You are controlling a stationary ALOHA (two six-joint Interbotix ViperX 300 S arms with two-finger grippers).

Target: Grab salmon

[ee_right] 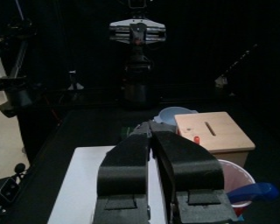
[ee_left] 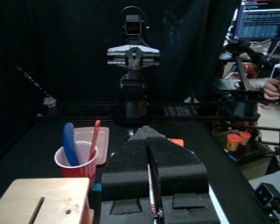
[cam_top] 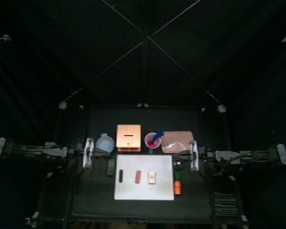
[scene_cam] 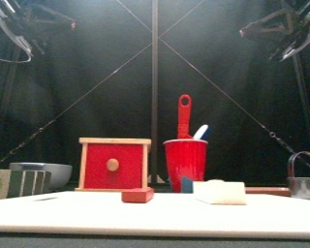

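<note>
salmon (cam_top: 140, 178): lies on the white board (cam_top: 161, 191), in its middle, between the dark handle slot and the cream piece (cam_top: 179, 187)
long axis: runs front to back, crosswise to both arms' reach
left gripper (cam_top: 88, 152): jaws closed, empty; salmon lies forward and inward of it
right gripper (cam_top: 196, 155): jaws pressed together, empty; salmon forward and inward
nearer arm: about equal, I judge
writing: none legible

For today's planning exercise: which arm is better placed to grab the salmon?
Left, narrowly: the salmon lies just left of the white mat's middle, slightly nearer the left gripper than the right gripper.
</note>
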